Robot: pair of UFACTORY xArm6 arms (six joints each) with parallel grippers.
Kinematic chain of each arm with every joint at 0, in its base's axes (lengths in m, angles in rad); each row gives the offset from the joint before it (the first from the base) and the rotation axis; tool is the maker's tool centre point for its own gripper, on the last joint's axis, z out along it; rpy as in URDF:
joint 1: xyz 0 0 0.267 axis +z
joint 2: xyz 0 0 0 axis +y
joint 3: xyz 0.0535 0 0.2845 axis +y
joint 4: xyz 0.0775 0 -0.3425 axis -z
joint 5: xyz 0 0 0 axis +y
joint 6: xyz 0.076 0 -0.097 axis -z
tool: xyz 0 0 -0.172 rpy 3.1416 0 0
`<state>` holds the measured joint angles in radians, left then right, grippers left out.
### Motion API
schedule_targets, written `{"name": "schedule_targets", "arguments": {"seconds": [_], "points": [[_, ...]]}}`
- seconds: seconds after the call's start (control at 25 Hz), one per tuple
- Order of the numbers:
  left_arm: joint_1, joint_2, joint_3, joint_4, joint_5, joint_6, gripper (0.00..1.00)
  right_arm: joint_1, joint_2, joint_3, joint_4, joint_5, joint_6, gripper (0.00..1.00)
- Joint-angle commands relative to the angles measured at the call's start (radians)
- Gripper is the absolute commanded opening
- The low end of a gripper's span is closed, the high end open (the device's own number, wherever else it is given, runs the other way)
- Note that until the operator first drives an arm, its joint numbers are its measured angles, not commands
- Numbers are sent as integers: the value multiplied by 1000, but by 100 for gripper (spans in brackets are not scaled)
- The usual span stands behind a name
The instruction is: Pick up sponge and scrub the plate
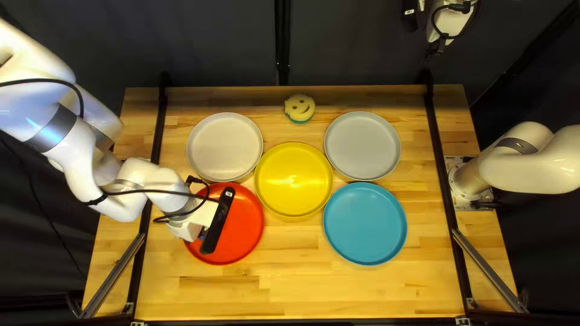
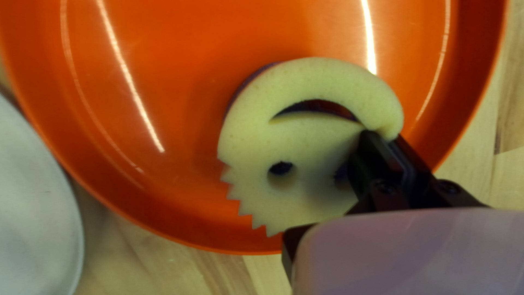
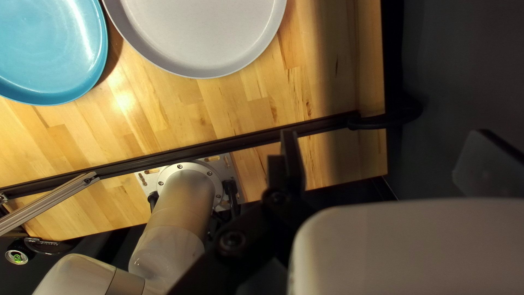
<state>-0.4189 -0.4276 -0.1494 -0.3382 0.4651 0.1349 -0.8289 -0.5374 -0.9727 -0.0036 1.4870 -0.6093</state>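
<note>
Left gripper (image 2: 364,157) clamps a pale yellow smiley-faced foam sponge (image 2: 286,135).
Sponge over round orange plate (image 2: 123,102), near wooden tabletop's (image 1: 294,280) left edge.

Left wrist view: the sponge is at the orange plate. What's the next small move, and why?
Probably slide the sponge sideways across the plate, pressing lightly. The left gripper is shut on the sponge's edge, the sponge seems to lie flat on the plate's floor, and bare floor surrounds it, so a scrubbing stroke looks due.

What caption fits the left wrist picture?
Left gripper holds a round yellow smiley-face foam sponge over the shiny orange plate.
</note>
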Motion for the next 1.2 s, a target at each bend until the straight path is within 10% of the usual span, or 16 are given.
{"name": "schedule_targets", "arguments": {"seconds": [0.04, 1.2], "points": [[29, 5, -4, -3, 3, 36, 0, 0, 0, 0, 0, 0, 0, 100], [-233, 214, -166, -90, -129, -98, 0, 0, 0, 0, 0, 0, 0, 100]]}}
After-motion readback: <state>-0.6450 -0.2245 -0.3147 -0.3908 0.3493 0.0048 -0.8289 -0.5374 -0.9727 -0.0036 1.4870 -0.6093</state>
